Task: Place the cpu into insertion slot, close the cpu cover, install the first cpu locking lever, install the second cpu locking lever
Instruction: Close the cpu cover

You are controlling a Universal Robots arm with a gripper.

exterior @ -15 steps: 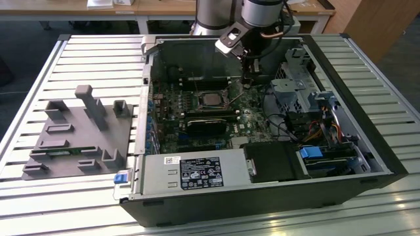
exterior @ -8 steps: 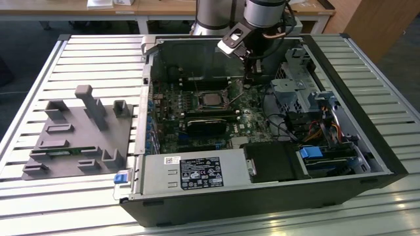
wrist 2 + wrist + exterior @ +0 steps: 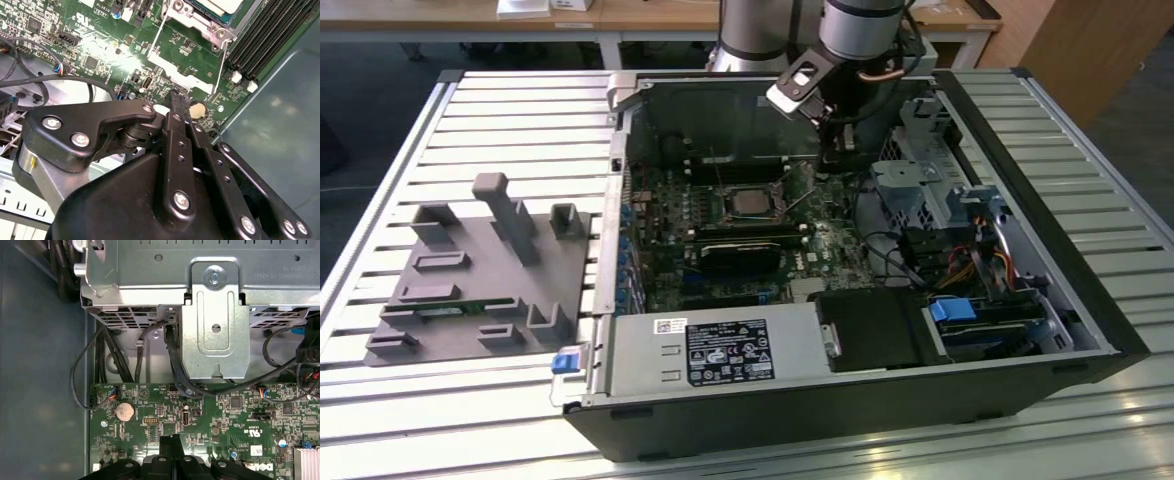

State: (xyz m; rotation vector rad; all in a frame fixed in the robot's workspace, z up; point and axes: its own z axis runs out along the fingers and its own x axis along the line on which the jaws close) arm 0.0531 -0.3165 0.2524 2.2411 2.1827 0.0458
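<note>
The cpu [image 3: 750, 203] lies pale and silvery in the insertion slot [image 3: 722, 206] on the green board inside the open case; in the second wrist view a corner of the cpu [image 3: 222, 4] shows in the slot's frame [image 3: 202, 17]. The cpu cover [image 3: 175, 67], a silvery plate with a cut-out middle, stands swung away from the slot, between two thin wire levers [image 3: 156, 45]. My gripper [image 3: 831, 165] hangs over the board on the exterior view's right of the slot. Its fingers are shut with nothing between them, and the gripper's tip [image 3: 176, 100] [image 3: 170, 441] is close to the cover's free edge.
A metal drive cage [image 3: 215, 315] with black cables [image 3: 175, 370] rises beside the gripper. A coin battery [image 3: 124, 411] sits on the board nearby, and long black slots [image 3: 265, 35] run past the socket. A black card [image 3: 747, 252], the power supply [image 3: 707, 350] and a grey fixture block [image 3: 480, 260] lie nearer the front.
</note>
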